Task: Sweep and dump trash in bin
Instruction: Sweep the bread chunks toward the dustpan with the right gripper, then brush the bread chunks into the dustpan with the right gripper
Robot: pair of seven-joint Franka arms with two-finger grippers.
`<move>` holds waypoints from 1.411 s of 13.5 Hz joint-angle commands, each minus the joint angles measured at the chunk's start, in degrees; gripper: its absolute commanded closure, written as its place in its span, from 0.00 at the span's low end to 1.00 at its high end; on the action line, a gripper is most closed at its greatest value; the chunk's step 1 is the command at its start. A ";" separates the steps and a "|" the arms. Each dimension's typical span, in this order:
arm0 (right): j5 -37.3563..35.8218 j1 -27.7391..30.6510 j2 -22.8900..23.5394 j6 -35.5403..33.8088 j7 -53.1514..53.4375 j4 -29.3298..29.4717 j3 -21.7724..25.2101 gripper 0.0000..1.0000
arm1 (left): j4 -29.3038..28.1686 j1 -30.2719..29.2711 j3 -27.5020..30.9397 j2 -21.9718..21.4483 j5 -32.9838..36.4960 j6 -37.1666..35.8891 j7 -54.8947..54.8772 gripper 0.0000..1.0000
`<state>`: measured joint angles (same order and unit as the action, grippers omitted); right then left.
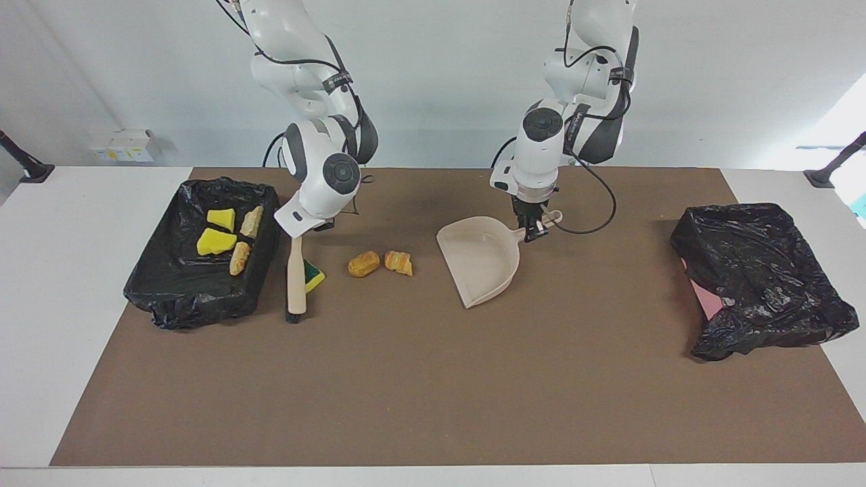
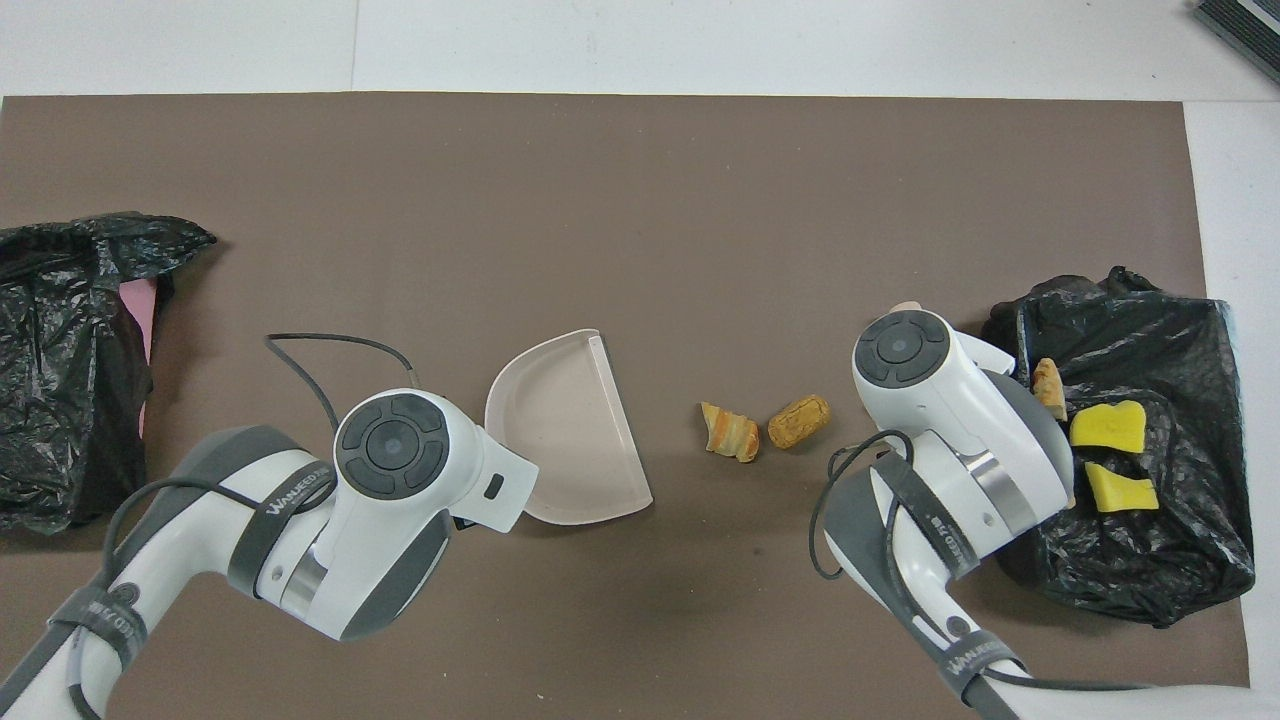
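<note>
My right gripper (image 1: 298, 234) is shut on the top of a beige hand brush (image 1: 295, 274), which stands with its dark bristles on the mat beside the black-lined bin (image 1: 203, 301). A yellow-green sponge chunk (image 1: 312, 272) of trash touches the brush on the side away from the bin. Two tan-orange lumps (image 1: 364, 263) (image 1: 398, 262) lie between the brush and the beige dustpan (image 1: 482, 260). My left gripper (image 1: 534, 228) is shut on the dustpan's handle. From overhead the lumps (image 2: 730, 432) (image 2: 799, 421) and dustpan (image 2: 565, 440) show; both wrists hide the grippers.
Several yellow and tan chunks (image 1: 216, 241) lie inside the bin (image 2: 1130, 565). A second black bag over something pink (image 1: 758, 277) sits at the left arm's end of the table (image 2: 60, 350). Brown mat (image 1: 433, 379) covers the table's middle.
</note>
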<state>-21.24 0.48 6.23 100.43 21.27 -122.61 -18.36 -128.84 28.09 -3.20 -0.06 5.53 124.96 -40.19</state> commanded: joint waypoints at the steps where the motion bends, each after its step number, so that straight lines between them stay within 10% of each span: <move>1: 9.06 -0.91 -2.80 1.79 -7.27 -2.46 -0.36 1.00 | -2.47 1.00 0.65 -2.05 1.24 0.81 1.43 1.00; 12: 31.69 -19.46 3.35 9.18 1.57 8.77 -0.36 1.00 | -2.73 1.35 0.56 -2.14 1.24 0.90 1.52 1.00; 19: 35.92 -18.50 1.87 3.46 6.06 19.78 0.08 1.00 | -4.14 2.14 0.65 -1.26 1.15 3.62 2.92 1.00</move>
<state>13.01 -19.18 9.22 105.52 26.55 -104.67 -18.29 -130.95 28.81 -3.19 -0.25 5.55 126.87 -38.63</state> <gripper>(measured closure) 0.736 0.687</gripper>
